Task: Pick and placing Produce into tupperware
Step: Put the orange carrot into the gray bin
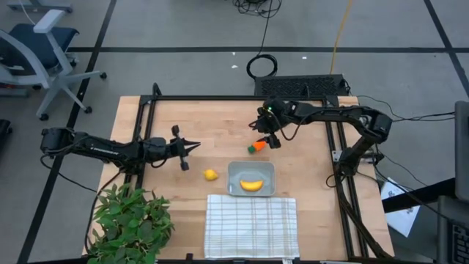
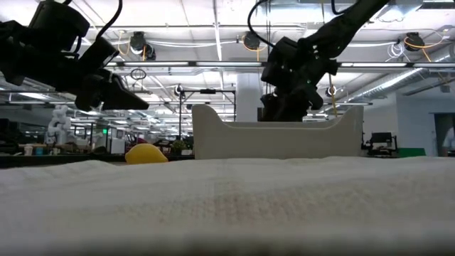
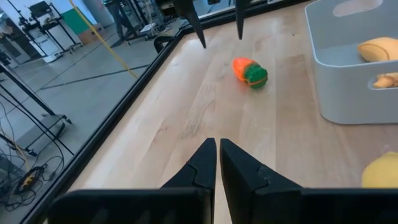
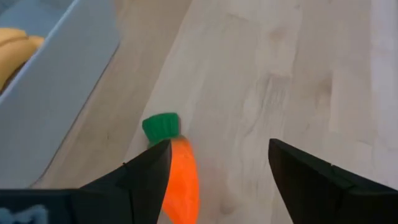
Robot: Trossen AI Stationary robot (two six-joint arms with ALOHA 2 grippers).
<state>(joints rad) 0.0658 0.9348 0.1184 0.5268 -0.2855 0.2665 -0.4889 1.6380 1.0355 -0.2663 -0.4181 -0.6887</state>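
**Carrot on the table beside the right gripper's spread fingers, tupperware one-third filled**

Carrot point(image 4: 180, 177), orange with a green top, lies flat on the wooden table point(image 1: 308, 205), just beyond the far edge of the tupperware point(image 1: 251, 178) and clear of it. The right gripper point(image 1: 269, 137) hangs over the carrot with its fingers spread wide; in the right wrist view one finger point(image 4: 144, 171) overlaps the carrot's side while the other stands off over bare wood, so the carrot is off-centre between them and is not gripped. The left gripper point(image 3: 217, 165) waits over the table's left half, fingers together and holding nothing. The banana point(image 1: 251, 185) already rests inside the tupperware. The small round yellow fruit point(image 1: 211, 174) sits on the table just left of the container, between it and the left gripper.

Risks, as judged from this arrangement:
- Off-centre closure. With the carrot against one finger, closing may push or roll it sideways rather than clamp it; its tapered, smooth body favours slipping.
- Finger on top. If the near finger descends onto the carrot rather than beside it, the piece could be pressed down or flicked away.
- Rim contact. The carrot lies near the container wall, so a low carry might strike the rim and shift the tupperware.
- Landing on the banana. The banana occupies only part of the tray; a carrot released onto it could roll off.
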